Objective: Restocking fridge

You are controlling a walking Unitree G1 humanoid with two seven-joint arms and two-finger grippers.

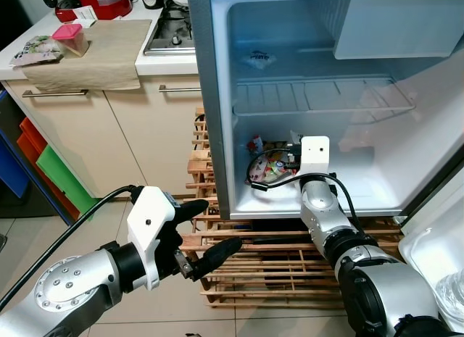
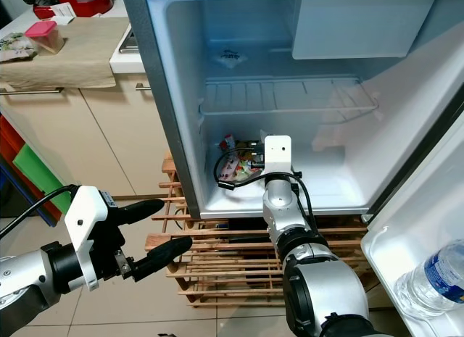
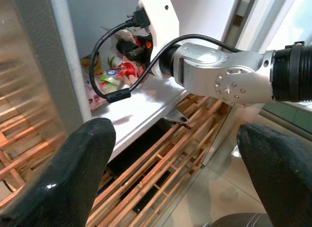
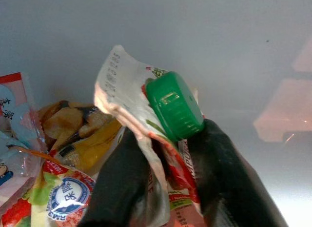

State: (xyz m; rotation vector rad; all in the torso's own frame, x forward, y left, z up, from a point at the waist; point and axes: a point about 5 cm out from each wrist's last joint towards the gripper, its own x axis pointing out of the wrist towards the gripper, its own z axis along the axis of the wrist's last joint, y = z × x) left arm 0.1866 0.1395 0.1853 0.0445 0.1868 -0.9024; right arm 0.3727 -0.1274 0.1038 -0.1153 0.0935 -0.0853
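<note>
The small fridge (image 1: 217, 98) stands open on a wooden pallet. My right arm reaches onto its bottom shelf, and my right gripper (image 4: 168, 154) is shut on a food pouch with a green cap (image 4: 173, 106). Colourful snack packets (image 1: 270, 165) lie on that shelf beside it, also seen as snack packets (image 4: 63, 139) in the right wrist view. My left gripper (image 1: 206, 230) hovers open and empty in front of the pallet, left of the fridge; its black fingertips (image 3: 80, 163) frame the right arm.
A wire shelf (image 1: 319, 98) spans the fridge's middle. A water bottle (image 2: 435, 275) sits in the door rack at the lower right. The wooden pallet (image 1: 246, 268) lies under the fridge. A kitchen counter (image 1: 101, 54) with a pink-lidded box (image 1: 69, 38) stands at the left.
</note>
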